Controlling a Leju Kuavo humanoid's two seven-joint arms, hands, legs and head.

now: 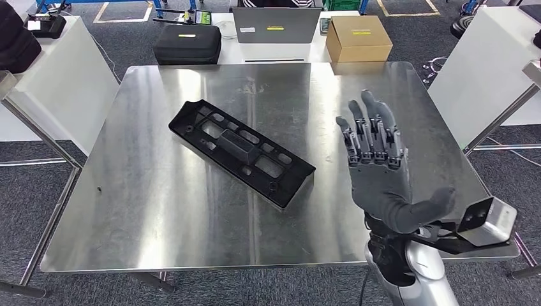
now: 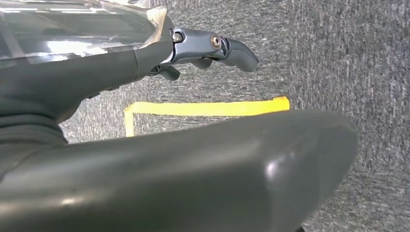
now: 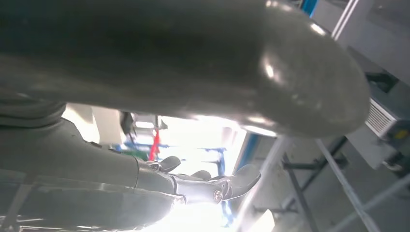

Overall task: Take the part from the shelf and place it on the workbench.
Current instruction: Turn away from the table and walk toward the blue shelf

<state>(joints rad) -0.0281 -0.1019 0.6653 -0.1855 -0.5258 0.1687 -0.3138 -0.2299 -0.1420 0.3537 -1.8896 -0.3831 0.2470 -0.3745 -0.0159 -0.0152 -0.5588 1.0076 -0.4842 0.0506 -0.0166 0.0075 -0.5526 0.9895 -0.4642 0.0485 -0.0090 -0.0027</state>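
In the head view, the black part [image 1: 241, 152] lies flat and diagonal on the steel workbench [image 1: 140, 191], left of centre. The right hand [image 1: 377, 167] hovers at lower right, fingers spread wide, holding nothing. In the left wrist view, the left hand [image 2: 145, 145] hangs over grey carpet [image 2: 358, 58] with yellow tape [image 2: 208, 108], fingers apart and empty.

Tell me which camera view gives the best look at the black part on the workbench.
The head view: the black part lies whole and unobstructed on the steel workbench, left of the raised right hand. The left wrist view looks at carpet and yellow tape, the right wrist view upward at background structures.
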